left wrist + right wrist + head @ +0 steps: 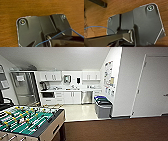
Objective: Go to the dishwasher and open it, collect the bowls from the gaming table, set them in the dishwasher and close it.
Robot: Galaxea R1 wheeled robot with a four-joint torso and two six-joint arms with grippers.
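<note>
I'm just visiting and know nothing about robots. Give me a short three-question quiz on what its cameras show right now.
1. True or false: the dishwasher door is shut.
2. What stands right of the dishwasher, by the white wall? A) grey bins with blue lids B) a sofa C) a ladder
3. Fill in: the table-football table has a ____ field.

Key: 1 true; 2 A; 3 green.

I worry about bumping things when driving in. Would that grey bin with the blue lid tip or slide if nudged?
The grey bin looks squat and broad-based, so it would probably slide rather than tip. The pale kitchen floor looks smooth and glossy, favouring sliding.
</note>
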